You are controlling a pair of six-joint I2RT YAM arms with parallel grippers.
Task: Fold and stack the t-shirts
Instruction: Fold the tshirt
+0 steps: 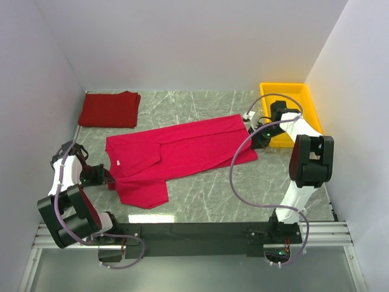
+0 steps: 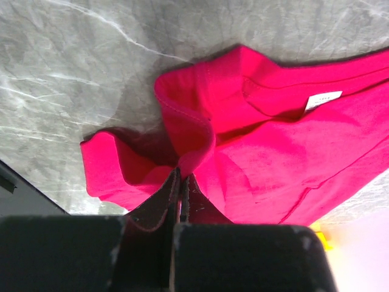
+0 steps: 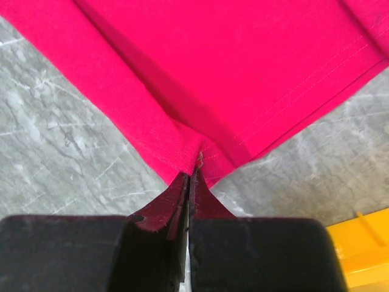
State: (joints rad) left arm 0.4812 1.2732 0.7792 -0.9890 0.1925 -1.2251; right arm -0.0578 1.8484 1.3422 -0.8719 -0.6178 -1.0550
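A bright crimson t-shirt (image 1: 182, 149) lies spread across the middle of the table, its white neck label (image 1: 118, 163) toward the left. My left gripper (image 1: 104, 177) is shut on the shirt's shoulder edge; the left wrist view shows the cloth (image 2: 267, 152) bunched at the closed tips and the label (image 2: 323, 100). My right gripper (image 1: 254, 137) is shut on the hem corner at the shirt's right end, seen pinched in the right wrist view (image 3: 243, 67). A darker red t-shirt (image 1: 110, 109) lies folded at the back left.
A yellow plastic tray (image 1: 298, 97) stands at the back right, beside my right arm; its corner shows in the right wrist view (image 3: 364, 252). White walls close in the table on the left, back and right. The grey marble tabletop (image 1: 243, 188) shows in front.
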